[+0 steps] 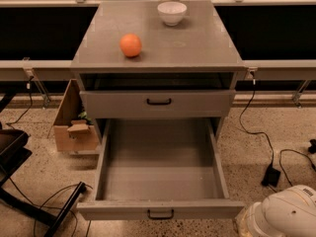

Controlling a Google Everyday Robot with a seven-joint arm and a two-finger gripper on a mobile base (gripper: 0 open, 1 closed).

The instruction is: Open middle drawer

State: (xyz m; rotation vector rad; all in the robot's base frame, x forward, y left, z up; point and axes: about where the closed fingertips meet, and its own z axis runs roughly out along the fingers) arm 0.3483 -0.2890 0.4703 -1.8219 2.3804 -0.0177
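The gripper [243,226] sits at the bottom right edge of my view. It is mostly covered by the white arm [289,216] and cut off by the frame, so I cannot tell whether it is parted or closed, or whether it holds anything.

Just to its left is the front right corner of the middle drawer [158,209], which is pulled far out, with its small black handle [160,214] facing me. I cannot tell whether they touch.

Beyond the gripper and to its left, the upper drawer [158,104] has a dark gap above its front. Farther back on the cabinet top [197,48] are an orange [131,45] and a white bowl [172,12]. The lowest drawer is hidden under the open one.
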